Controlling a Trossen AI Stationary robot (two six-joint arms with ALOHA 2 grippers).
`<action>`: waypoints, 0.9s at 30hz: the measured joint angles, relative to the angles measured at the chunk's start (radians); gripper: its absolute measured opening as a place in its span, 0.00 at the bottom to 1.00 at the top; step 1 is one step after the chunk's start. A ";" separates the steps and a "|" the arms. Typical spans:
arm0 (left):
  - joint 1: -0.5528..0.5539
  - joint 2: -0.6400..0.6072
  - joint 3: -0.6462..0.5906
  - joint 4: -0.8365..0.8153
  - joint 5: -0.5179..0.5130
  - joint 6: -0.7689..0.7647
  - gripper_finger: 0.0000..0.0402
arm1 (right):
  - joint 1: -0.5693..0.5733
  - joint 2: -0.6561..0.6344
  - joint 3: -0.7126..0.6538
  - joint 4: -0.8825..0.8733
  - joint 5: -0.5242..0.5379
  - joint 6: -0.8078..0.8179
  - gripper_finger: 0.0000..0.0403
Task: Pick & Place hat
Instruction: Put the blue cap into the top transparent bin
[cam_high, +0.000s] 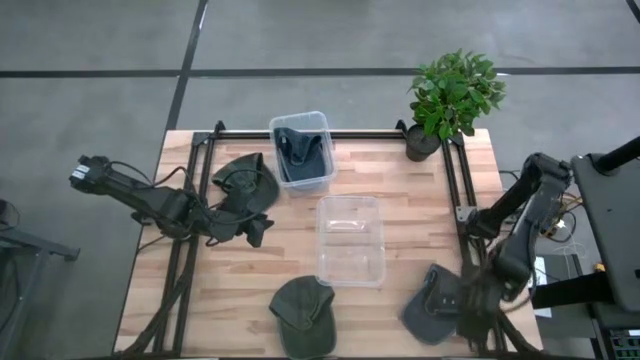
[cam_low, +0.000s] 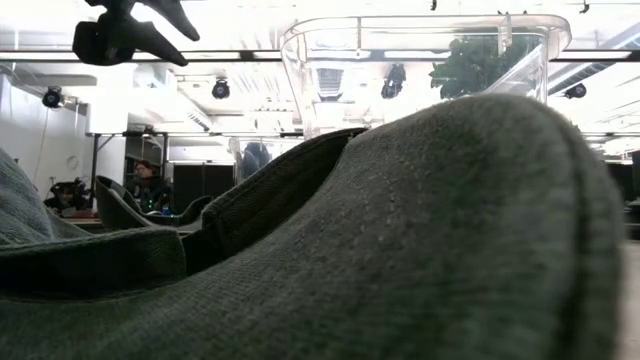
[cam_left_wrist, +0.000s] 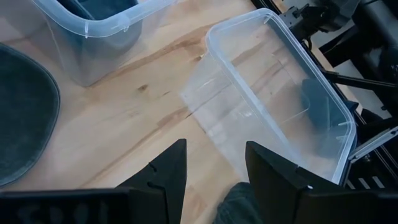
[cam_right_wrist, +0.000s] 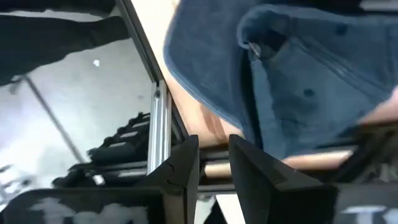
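The table (cam_high: 400, 190) is pale wood planking with a visible grain, framed by dark metal rails. Four soft fabric hats show on it. A dark green cap (cam_high: 302, 315) lies at the near edge, its woven crown filling most of the low view (cam_low: 420, 250). Another dark green cap (cam_high: 245, 182) sits near the left arm, beside a clear plastic bin (cam_high: 303, 150) that holds a crumpled dark blue hat (cam_high: 298, 150). A grey-blue cap (cam_high: 428, 303) rests at the near right corner, partly under the right arm.

In the middle stands a second clear plastic bin (cam_high: 349, 240), rectangular with rounded corners and a lipped rim, holding nothing that can be seen; the left wrist view shows its see-through walls (cam_left_wrist: 292, 81).

The left hand (cam_high: 258, 229) hovers between the two bins and the left green cap, its dark wedge-shaped fingers (cam_left_wrist: 165, 174) spread apart and released, gripping nothing. The right hand (cam_high: 462, 305) hangs at the grey-blue cap, fingers (cam_right_wrist: 183, 168) slightly apart with nothing between them; the cap's stitched denim-like cloth (cam_right_wrist: 311, 81) lies just beyond.

A leafy potted plant (cam_high: 450, 98) stands at the far right corner
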 joint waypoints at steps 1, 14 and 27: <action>0.000 0.000 0.000 0.000 0.000 0.003 0.39 | 0.005 0.030 0.020 0.000 0.014 -0.014 0.21; -0.001 0.000 0.000 0.000 0.003 0.018 0.39 | 0.012 0.236 0.122 -0.006 0.027 -0.165 0.22; -0.001 0.000 0.000 0.000 0.003 0.018 0.39 | 0.012 0.249 0.122 -0.002 0.007 -0.387 0.40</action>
